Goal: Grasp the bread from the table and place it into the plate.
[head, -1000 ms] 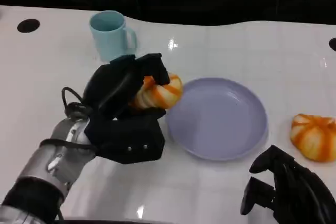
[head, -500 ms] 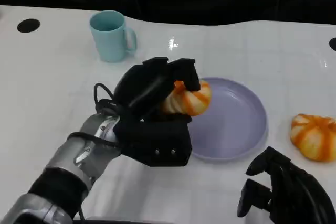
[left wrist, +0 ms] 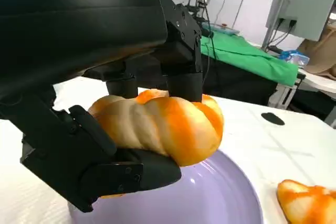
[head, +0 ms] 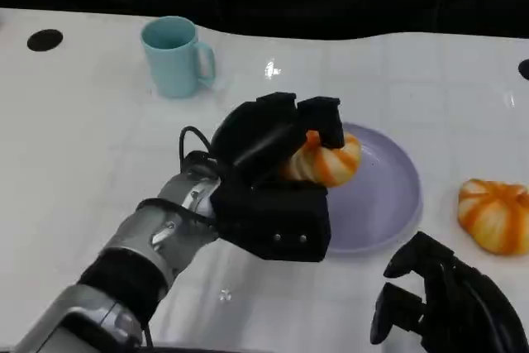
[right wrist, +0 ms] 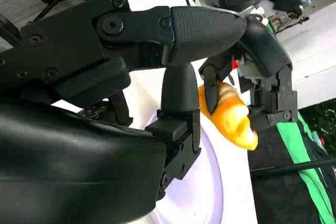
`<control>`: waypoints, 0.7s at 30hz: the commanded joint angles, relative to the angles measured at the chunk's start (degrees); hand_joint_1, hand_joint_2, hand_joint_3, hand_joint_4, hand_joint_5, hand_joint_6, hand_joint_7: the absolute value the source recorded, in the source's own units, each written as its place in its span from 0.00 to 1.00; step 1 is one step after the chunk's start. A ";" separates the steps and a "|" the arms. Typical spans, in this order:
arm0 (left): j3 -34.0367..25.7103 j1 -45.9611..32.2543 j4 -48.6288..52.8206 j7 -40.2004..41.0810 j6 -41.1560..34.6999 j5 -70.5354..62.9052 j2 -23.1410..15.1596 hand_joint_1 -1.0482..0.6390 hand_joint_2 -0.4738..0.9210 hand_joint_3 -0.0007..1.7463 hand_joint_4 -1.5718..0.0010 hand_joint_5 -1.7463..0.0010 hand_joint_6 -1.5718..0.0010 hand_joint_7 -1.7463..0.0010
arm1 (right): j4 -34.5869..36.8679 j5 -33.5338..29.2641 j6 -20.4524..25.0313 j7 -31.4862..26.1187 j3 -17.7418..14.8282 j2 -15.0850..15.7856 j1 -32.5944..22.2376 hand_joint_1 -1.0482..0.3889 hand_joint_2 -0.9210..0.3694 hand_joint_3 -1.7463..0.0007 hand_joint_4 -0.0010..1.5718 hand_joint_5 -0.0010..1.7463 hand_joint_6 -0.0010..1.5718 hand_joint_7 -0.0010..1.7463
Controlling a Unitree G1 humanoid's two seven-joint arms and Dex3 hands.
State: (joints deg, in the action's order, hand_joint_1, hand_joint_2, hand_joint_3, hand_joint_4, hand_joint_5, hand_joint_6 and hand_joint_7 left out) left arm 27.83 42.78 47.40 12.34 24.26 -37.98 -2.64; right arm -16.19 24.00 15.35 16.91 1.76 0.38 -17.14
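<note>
While the left hand grips the bread from above and below, the roll hangs over the near-left part of the purple plate, clear of its surface as the left wrist view shows. The fingers press on the top of the loaf and a thumb-like pad cradles it underneath, so the hold looks firm. The risk I see lies in the release: the bread sits close to the plate's rim, and if the hand lets go here the rounded roll could tip outward and roll back onto the white table. Letting go from this height might also make it bounce. The lower pad could catch the rim on the way down and nudge the plate sideways. The right hand hovers low over the table's near edge, holding nothing, its fingers loosely curled; whether they are fully clenched I cannot tell. A second bread lies on the table beyond the plate's right side, and a blue mug stands well apart at the far left.
</note>
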 commanded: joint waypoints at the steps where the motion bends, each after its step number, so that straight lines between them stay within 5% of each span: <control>1: 1.85 3.38 2.68 3.73 -0.21 -2.83 0.50 0.49 0.70 0.63 0.41 0.00 0.56 0.00 | 0.20 0.57 -0.86 0.91 -0.37 0.20 0.02 0.36 0.01 0.69 0.47 1.00 0.28 1.00; 15: 4.69 5.01 6.62 6.65 -4.98 -5.71 3.59 0.47 0.86 0.34 0.45 0.00 0.63 0.00 | 0.23 0.53 -1.24 1.48 -0.27 -0.07 -0.16 0.36 0.00 0.70 0.50 1.00 0.30 1.00; 18: 4.28 5.05 7.48 5.05 -4.61 -4.67 3.96 0.47 0.90 0.23 0.53 0.03 0.58 0.22 | 0.12 0.49 -1.08 1.50 -0.23 0.05 -0.20 0.36 0.00 0.70 0.50 1.00 0.30 1.00; 21: 3.98 5.39 8.06 1.01 -4.06 -3.10 3.73 0.45 0.97 0.13 0.57 0.23 0.59 0.45 | 0.28 0.72 -1.30 1.72 -0.30 -0.06 -0.22 0.36 0.00 0.70 0.50 1.00 0.30 1.00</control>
State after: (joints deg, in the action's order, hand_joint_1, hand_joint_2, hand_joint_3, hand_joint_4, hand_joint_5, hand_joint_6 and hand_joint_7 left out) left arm 32.06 46.53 54.77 16.26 19.61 -42.35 1.53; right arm -15.29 23.98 14.32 18.54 1.79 0.24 -17.13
